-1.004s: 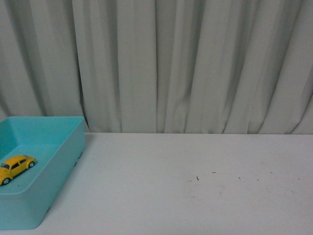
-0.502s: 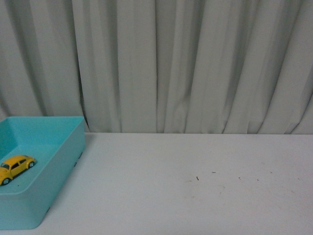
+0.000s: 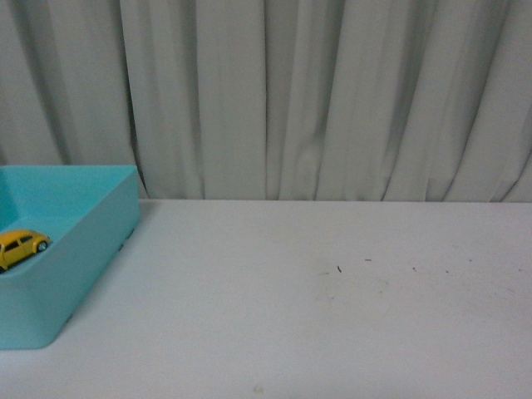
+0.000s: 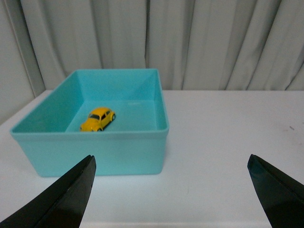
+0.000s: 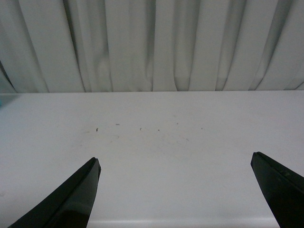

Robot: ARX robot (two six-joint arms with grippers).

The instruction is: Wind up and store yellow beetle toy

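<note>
One small glossy yellow beetle toy car [image 4: 98, 118], with a rounded body, dark windows and black wheels with silver hubs, sits upright on the floor of one open turquoise plastic bin [image 4: 118, 142] at the far left of the white table [image 3: 316, 316]. The left gripper [image 4: 171, 190] and right gripper [image 5: 175, 190] each hover spread wide, holding nothing. A pale pleated curtain [image 3: 332, 100] hangs behind.
</note>
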